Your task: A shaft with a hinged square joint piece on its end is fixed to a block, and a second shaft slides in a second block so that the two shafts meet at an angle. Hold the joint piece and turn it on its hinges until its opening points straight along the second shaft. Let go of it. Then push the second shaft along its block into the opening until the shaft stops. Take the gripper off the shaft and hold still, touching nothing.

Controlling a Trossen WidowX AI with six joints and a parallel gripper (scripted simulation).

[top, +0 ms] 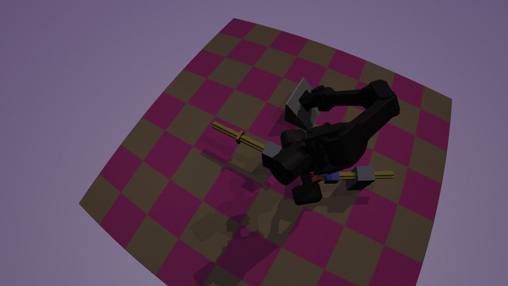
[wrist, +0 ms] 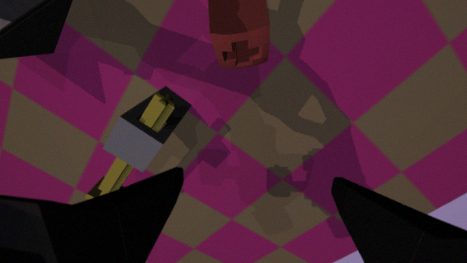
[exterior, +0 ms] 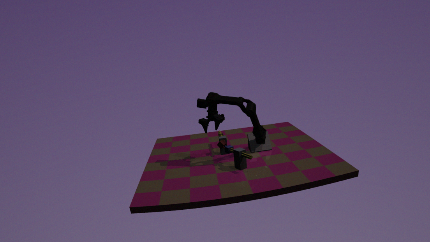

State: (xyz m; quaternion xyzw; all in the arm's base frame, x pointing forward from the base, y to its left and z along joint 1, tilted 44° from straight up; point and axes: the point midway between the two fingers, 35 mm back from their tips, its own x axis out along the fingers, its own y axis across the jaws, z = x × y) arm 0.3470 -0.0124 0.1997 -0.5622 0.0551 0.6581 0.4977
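The red joint piece (top: pixel 315 177) (exterior: pixel 221 144) (wrist: pixel 240 36) shows a cross-shaped opening in the wrist view. It is hinged to a blue piece (top: pixel 331 178) (exterior: pixel 228 147) on the first yellow shaft (top: pixel 385 174) (exterior: pixel 246 155), held in a grey block (top: pixel 365 173) (exterior: pixel 240 159). The second yellow shaft (top: pixel 223 129) (wrist: pixel 111 180) runs through another grey block (top: pixel 271 149) (wrist: pixel 133 142); its end barely stands out and is apart from the red piece. My gripper (exterior: pixel 211 131) (wrist: pixel 256 179) is open and empty, above the table and these parts. Whether the opening lines up with the second shaft I cannot tell.
A yellow crosspiece (top: pixel 239 136) sits on the second shaft's outer part. The arm's base stands on a pale wedge (top: pixel 295 95) (exterior: pixel 264 148) behind the blocks. In the top view the arm hangs over the space between the blocks. The checkered table's front edge (exterior: pixel 195 201) shows.
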